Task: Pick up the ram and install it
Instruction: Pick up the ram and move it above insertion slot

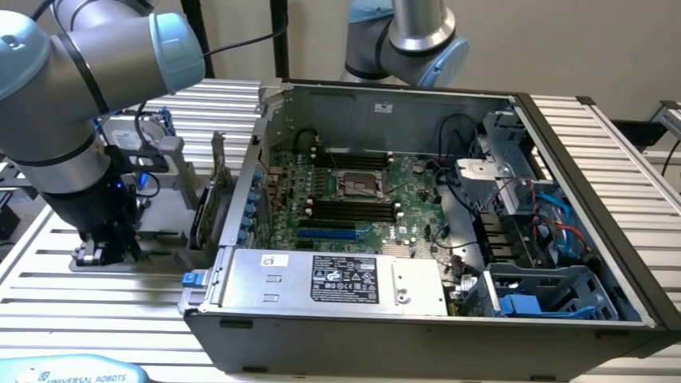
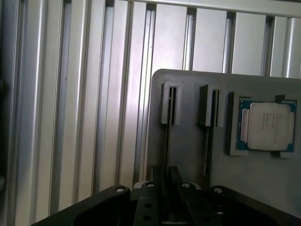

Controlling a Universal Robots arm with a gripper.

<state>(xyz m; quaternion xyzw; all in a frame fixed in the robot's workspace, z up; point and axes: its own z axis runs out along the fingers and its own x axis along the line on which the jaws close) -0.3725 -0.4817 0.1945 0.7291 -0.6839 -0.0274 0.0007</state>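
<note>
The ram stands edge-on in a slot of the grey holder plate, seen as a thin dark strip. My gripper sits low over its near end, a black finger pressed against each side, so it is shut on the stick. A second thin board stands edge-on in the neighbouring slot. In the exterior view my gripper is down on the holder, at the exterior view's left of the open computer case. The motherboard's black memory slots lie inside the case.
A square silver processor rests in a pocket of the holder beside the slots. A green expansion card stands upright between holder and case. A second arm rises behind the case. Ribbed aluminium table surrounds everything.
</note>
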